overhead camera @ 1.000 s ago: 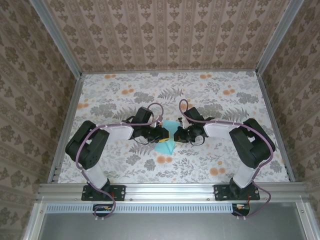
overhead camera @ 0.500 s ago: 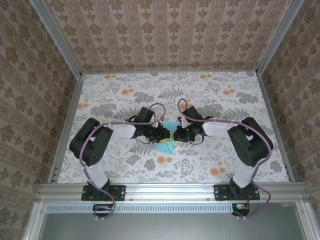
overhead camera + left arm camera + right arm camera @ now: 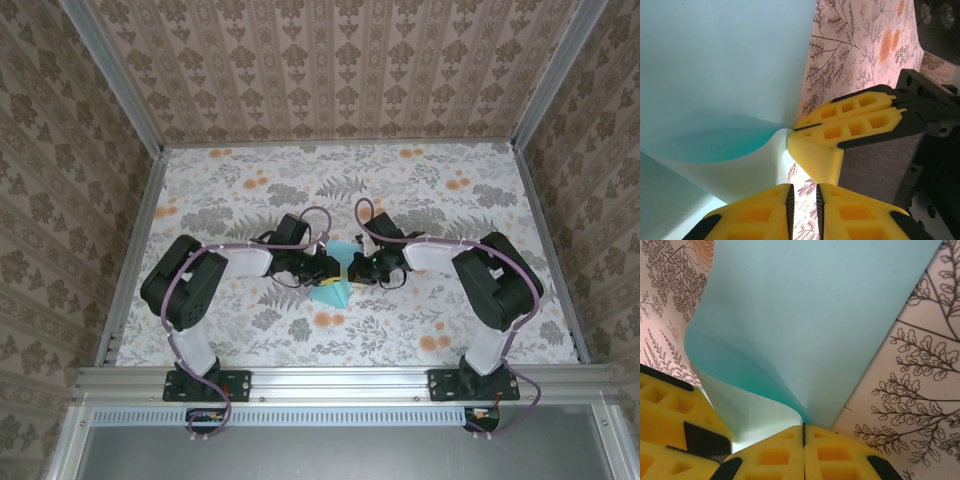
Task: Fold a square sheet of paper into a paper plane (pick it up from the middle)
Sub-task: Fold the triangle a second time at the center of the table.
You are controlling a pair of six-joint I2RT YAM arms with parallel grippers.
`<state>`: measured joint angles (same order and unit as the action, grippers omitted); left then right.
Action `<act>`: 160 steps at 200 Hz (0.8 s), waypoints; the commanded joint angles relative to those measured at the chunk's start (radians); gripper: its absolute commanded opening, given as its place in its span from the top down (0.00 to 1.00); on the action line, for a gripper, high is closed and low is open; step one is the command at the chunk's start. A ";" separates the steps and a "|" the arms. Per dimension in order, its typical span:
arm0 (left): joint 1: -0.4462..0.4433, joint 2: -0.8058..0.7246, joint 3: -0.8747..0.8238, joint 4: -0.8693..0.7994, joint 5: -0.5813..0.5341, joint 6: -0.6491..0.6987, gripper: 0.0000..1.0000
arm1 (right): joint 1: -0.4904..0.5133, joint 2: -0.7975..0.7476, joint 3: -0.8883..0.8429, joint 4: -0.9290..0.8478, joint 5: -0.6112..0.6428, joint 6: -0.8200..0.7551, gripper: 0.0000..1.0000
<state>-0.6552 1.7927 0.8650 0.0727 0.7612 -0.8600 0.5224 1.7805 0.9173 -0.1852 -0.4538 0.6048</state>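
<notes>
The square sheet of paper (image 3: 330, 292) is light teal and lies bent at the table's middle, one part curling up. My right gripper (image 3: 803, 426) is shut on the paper's (image 3: 815, 315) edge, which rises from between the closed fingertips. In the top view the right gripper (image 3: 356, 268) and the left gripper (image 3: 324, 268) meet tip to tip over the sheet. My left gripper (image 3: 804, 187) stands narrowly open beside the paper (image 3: 715, 75); only tablecloth shows in the slit between its pads. The right gripper's yellow fingers (image 3: 850, 120) pinch the sheet just ahead of it.
The floral tablecloth (image 3: 420, 190) covers the table inside patterned walls with aluminium rails (image 3: 340, 378) at the near edge. Both arms' elbows (image 3: 180, 290) (image 3: 500, 285) bulge outward to either side. Free room lies behind and in front of the paper.
Both arms' elbows have drifted slightly inward. The grippers and the paper have stayed almost in place at the centre.
</notes>
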 commanded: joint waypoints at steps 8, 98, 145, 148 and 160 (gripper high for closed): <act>-0.009 0.020 0.019 -0.004 0.015 0.018 0.79 | 0.002 0.017 0.023 -0.025 0.006 -0.005 0.93; -0.009 0.035 0.018 -0.033 -0.005 0.028 0.80 | 0.003 0.031 0.026 -0.024 0.000 -0.007 0.93; -0.009 0.043 0.017 -0.053 -0.023 0.035 0.81 | 0.002 0.037 0.026 -0.029 0.000 -0.005 0.93; -0.009 0.043 0.017 -0.054 -0.025 0.036 0.81 | 0.002 0.037 0.026 -0.028 0.000 -0.005 0.93; -0.009 0.046 0.017 -0.059 -0.027 0.036 0.81 | 0.002 0.040 0.025 -0.031 0.002 -0.005 0.93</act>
<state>-0.6552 1.8183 0.8650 0.0467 0.7479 -0.8520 0.5224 1.7973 0.9264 -0.1852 -0.4561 0.6048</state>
